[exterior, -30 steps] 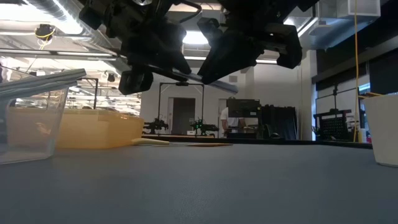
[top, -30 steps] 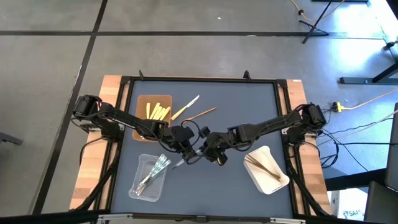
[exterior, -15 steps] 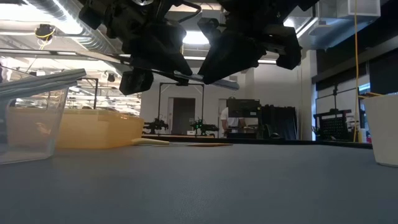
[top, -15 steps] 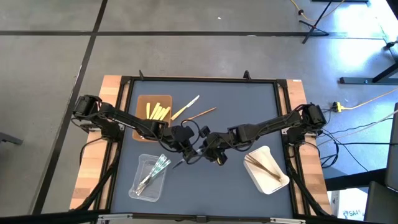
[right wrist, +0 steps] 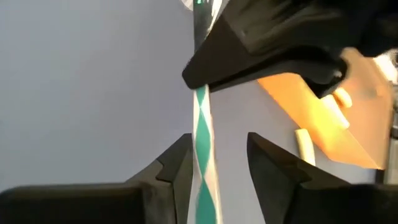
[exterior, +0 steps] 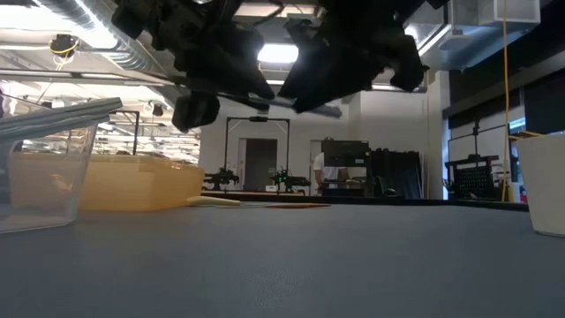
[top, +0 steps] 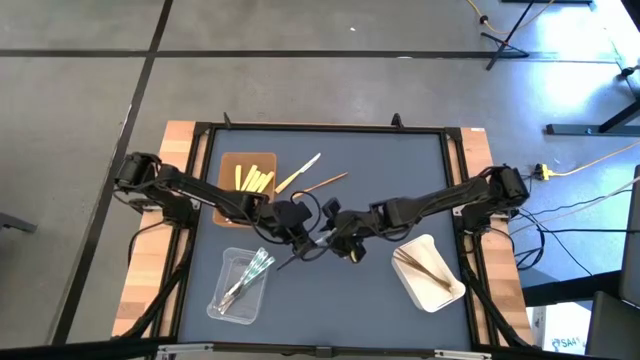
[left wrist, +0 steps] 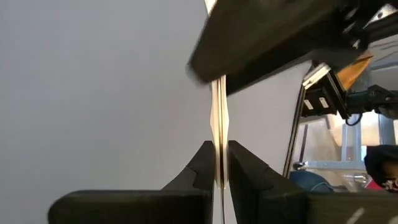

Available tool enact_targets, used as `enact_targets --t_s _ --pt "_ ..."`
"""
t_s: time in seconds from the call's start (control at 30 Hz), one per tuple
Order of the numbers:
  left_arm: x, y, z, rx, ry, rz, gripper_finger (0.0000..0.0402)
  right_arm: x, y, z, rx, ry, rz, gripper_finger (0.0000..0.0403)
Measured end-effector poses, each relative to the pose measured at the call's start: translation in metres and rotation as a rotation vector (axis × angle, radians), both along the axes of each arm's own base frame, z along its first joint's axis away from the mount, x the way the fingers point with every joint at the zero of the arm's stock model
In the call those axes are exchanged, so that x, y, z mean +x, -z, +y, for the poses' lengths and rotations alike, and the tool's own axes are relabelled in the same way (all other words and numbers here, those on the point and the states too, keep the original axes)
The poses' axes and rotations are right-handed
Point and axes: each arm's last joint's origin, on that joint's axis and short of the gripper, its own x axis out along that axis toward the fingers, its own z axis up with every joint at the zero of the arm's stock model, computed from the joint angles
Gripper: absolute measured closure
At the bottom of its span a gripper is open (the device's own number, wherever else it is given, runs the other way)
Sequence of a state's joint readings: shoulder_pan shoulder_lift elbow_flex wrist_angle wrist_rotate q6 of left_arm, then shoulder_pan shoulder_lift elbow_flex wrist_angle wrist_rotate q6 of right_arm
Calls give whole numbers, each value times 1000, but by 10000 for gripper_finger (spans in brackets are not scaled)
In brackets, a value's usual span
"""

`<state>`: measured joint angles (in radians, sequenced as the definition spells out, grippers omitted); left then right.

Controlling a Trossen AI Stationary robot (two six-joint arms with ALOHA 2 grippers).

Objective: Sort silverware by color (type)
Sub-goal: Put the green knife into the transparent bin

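Observation:
Above the middle of the table my left gripper [top: 300, 244] is shut on a slim clear, greenish utensil [exterior: 296, 107]. My right gripper [top: 326, 240] faces it, open, and the same utensil [right wrist: 201, 134] runs between its spread fingers, close to one of them. On the table lie a pale yellow utensil [top: 298, 172] and a thin wooden one [top: 326, 182]. A brown tray [top: 232, 166] holds yellow utensils. Clear ones lie in a clear tray [top: 228, 300], wooden ones in a white tray [top: 440, 292]. My left gripper pinches the utensil between its two fingertips [left wrist: 203, 163], on a thin stretch of it [left wrist: 219, 140] seen edge-on. The utensil sticks out ahead of the fingers, well clear of the table and nearly level. Whether my right gripper's finger [right wrist: 179, 167] touches the utensil, I cannot tell.
The three trays stand at the far left, near left and near right of the grey mat. The two loose utensils lie just right of the brown tray. Bare mat stretches below both grippers and along the far right [top: 410, 165].
My right gripper has opened and let go of the clear utensil, which it pinched a second ago. The utensil stays in the air in my left gripper's hold. Neither arm has shifted noticeably.

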<state>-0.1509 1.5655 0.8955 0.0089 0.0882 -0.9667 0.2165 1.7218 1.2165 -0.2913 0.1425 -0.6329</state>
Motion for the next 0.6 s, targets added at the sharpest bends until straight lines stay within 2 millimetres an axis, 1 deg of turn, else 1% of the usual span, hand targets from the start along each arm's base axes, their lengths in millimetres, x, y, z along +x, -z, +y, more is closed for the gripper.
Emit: enact_targets --t_s 0.17,0.23,0.3,0.43,0.53,0.6 --pt "-9 -16 1 12 -4 -22 384 -10 -23 -2 9 4 -61 265" --pt "-16 -22 0 21 -8 -15 384 -15 -34 -3 15 5 -92 265" --pt "-22 -33 0 21 -8 -38 384 -20 -46 -5 23 5 -126 265" --pt "-42 -53 -2 36 -22 -53 384 -30 -60 -7 33 8 -151 265" --pt "-62 -67 -8 49 -57 -49 384 -37 -69 -8 53 23 -165 265" --pt "-77 -73 -13 58 -82 -23 384 -41 -73 -9 65 34 -167 265"
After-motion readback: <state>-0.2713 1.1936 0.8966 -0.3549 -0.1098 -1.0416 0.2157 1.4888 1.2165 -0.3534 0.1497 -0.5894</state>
